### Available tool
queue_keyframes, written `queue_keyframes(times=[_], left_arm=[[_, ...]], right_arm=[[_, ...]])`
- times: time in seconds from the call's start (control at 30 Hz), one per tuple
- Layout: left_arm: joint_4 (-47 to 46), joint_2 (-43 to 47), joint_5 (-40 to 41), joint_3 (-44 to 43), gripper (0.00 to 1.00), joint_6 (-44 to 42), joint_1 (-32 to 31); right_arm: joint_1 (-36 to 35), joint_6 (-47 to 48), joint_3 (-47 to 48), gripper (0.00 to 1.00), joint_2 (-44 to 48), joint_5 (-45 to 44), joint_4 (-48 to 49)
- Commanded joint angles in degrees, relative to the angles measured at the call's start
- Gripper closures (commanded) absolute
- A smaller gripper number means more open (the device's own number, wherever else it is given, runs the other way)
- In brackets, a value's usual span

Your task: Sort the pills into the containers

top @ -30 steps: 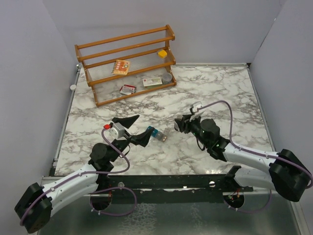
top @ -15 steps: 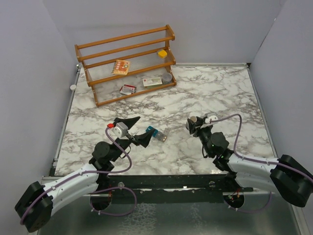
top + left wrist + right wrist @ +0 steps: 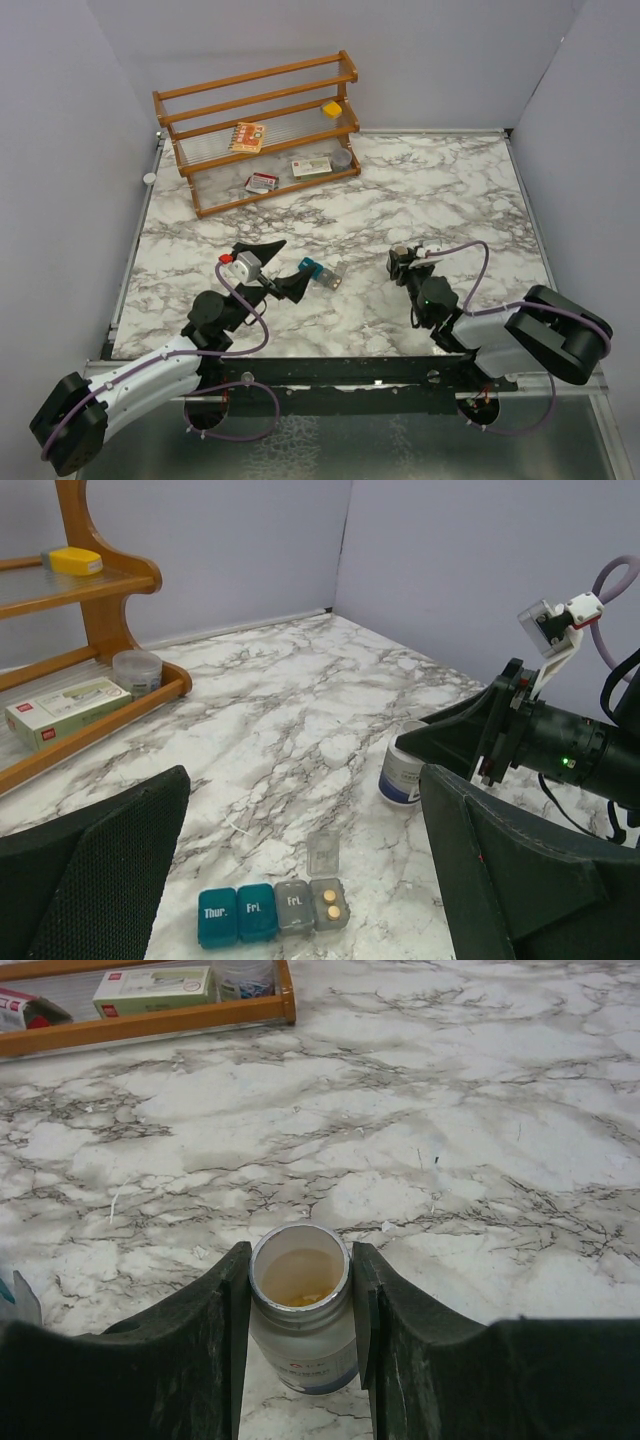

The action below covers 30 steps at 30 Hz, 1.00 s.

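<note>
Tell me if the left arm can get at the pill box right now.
Probably yes. The left hand is wide open just short of the pill box, which lies on bare marble facing the gap between its fingers. The bottle in the right hand stands off to one side.

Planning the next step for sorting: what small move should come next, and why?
Probably the left claw, open near the containers, should tip the raised lid shut: the end compartment already holds two pills, and the right claw holds the uncapped bottle upright, away from them.
</note>
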State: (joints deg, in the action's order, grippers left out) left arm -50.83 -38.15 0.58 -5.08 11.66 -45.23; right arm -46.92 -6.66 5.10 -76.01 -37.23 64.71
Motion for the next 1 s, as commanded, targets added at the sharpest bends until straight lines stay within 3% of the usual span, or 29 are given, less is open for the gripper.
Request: queue_keyframes(times=[0.0, 0.2, 0.6, 0.9, 0.97], left_arm=[[-0.2, 0.2, -1.0, 0.7, 0.01, 0.4, -0.1], [-0.3, 0.6, -0.8, 1.0, 0.01, 0.6, -0.1], [0.3, 1.9, -0.4, 1.4, 0.01, 0.7, -0.1], [0.8, 1.3, 0.2, 0.9, 0.01, 0.3, -0.1], [0.8, 1.2, 0.3, 0.7, 0.01, 0.3, -0.1]], right_arm=[[-0.4, -0.2, 1.1, 0.99, -2.0, -2.4, 6.0], [-0.4, -0.4, 1.8, 0.99, -5.5, -2.9, 9.3], [-0.4, -4.4, 4.8, 0.99, -10.6, -5.2, 7.2], [-0.4, -8.6, 4.4, 0.72, -10.0, -5.0, 2.4], [-0.4, -8.9, 4.4, 0.71, -10.3, -5.0, 1.8]])
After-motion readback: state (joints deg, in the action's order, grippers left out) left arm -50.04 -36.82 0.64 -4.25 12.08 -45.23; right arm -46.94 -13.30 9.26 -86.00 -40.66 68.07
